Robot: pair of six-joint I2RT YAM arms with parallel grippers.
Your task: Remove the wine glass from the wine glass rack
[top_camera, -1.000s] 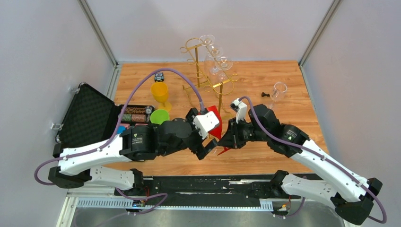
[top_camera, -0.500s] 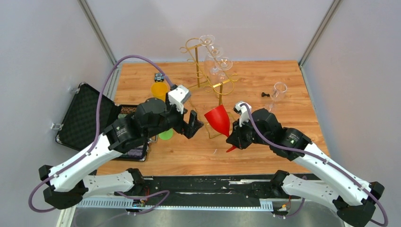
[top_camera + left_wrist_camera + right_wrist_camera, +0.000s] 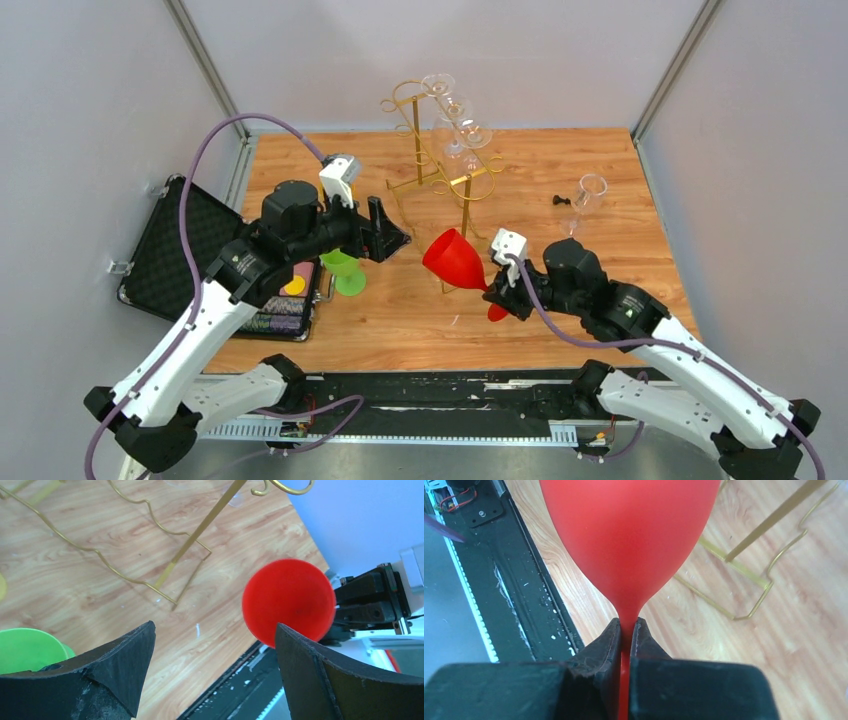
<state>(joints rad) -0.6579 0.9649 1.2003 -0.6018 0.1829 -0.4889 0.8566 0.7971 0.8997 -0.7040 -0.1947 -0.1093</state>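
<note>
The right gripper (image 3: 497, 290) is clamped on the stem of the opaque red plastic wine glass (image 3: 458, 260). The glass is off the tall gold wire wine glass rack (image 3: 417, 140) and is held tilted above the wooden tabletop (image 3: 400, 325), with its bowl pointing toward 10 o'clock in the overhead view. The rack stands apart from the glass, at its 12 o'clock.

In the right wrist view the fingers (image 3: 599, 650) pinch the stem just under the bowl. The bowl's rim is cut off at the top edge, and the foot is hidden behind the fingers.

The left gripper (image 3: 385, 232) hangs at 9 o'clock of the glass, its jaws spread wide with nothing between them. Its camera shows the glass only as a flat red disc, probably the open mouth.

Clear stemmed glasses (image 3: 455, 125) hang on the rack's upper arms, faint against the pale wall. A green plastic goblet (image 3: 345, 265) is half covered by the left arm.
</note>
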